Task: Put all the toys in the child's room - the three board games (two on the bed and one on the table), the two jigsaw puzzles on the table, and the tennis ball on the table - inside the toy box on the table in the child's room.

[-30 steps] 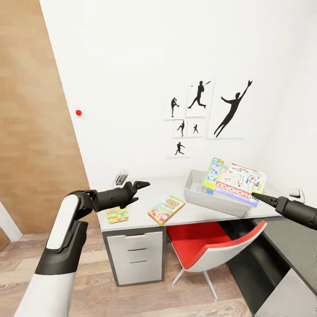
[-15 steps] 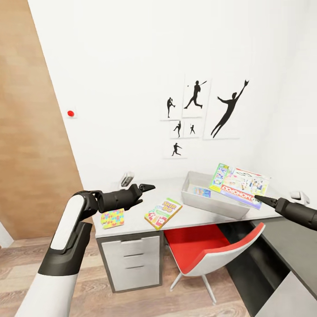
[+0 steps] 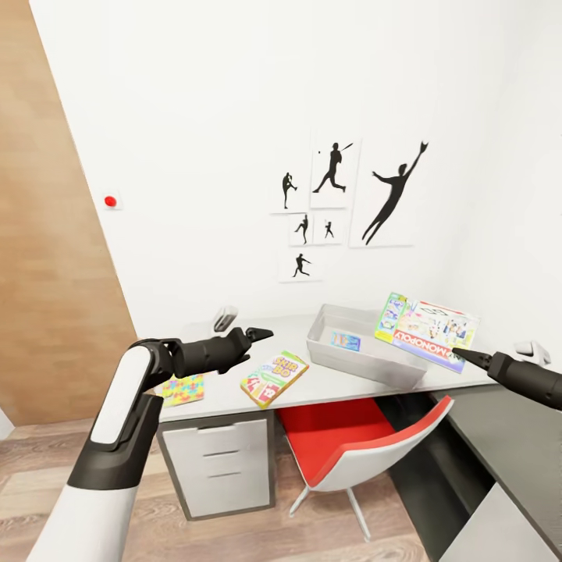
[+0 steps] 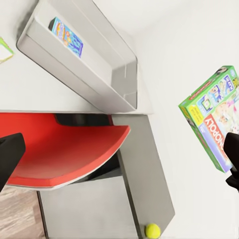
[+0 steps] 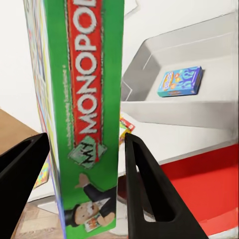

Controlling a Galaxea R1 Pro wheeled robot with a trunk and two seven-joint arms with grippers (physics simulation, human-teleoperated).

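My right gripper (image 3: 462,356) is shut on the white-green Monopoly box (image 3: 425,326), holding it tilted above the right end of the light grey toy box (image 3: 365,362). The fingers (image 5: 147,189) press either side of the box (image 5: 82,109). A blue game (image 3: 344,341) lies inside the toy box (image 5: 189,107). The Skip-Bo box (image 3: 275,378) rests on the table (image 3: 234,355) in front of my open left gripper (image 3: 263,336). A colourful jigsaw puzzle (image 3: 181,388) lies at the table's left end. A yellow-green tennis ball (image 4: 153,230) sits on a grey surface.
A red and white chair (image 3: 367,445) is tucked under the table beside a grey drawer unit (image 3: 218,460). A small white device (image 3: 225,318) stands at the table's back. A lower dark grey desk (image 3: 499,437) runs along the right. Silhouette pictures (image 3: 336,203) hang on the wall.
The whole picture has slid left as the camera moved. The held Monopoly box now sits further toward the toy box's right end, and the blue game inside shows fully.
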